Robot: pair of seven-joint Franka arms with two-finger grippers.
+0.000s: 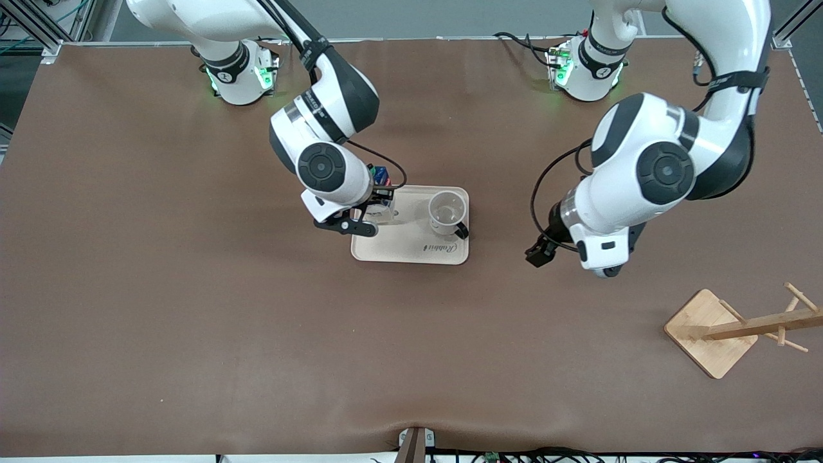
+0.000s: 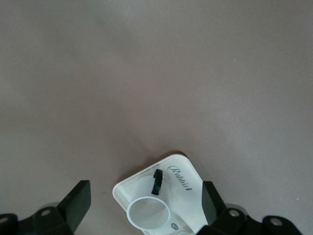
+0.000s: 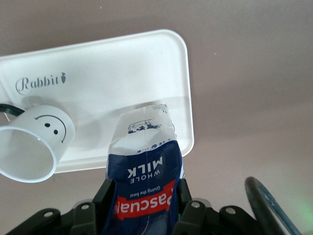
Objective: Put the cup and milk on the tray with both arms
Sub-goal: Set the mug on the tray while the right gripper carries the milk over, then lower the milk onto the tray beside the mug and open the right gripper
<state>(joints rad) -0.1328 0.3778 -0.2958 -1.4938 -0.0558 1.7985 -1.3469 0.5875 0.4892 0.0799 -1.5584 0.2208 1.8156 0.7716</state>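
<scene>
On the cream-white rectangular tray (image 1: 411, 247), the white smiley-face mug (image 1: 447, 212) stands released, left gripper (image 1: 539, 252) fingers apart over the tabletop beside it, while the right gripper (image 1: 376, 204), fingers clamped on the dark-blue milk carton (image 3: 146, 171), should set it flat beside the mug before letting go.

"Rabbit" on tray (image 3: 98, 73); "WHOLE MILK" on milk (image 3: 145, 183)

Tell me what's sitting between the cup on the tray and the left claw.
Nothing but bare brown table and the tray's rim between the cup and the open left claw, as the front view shows.
</scene>
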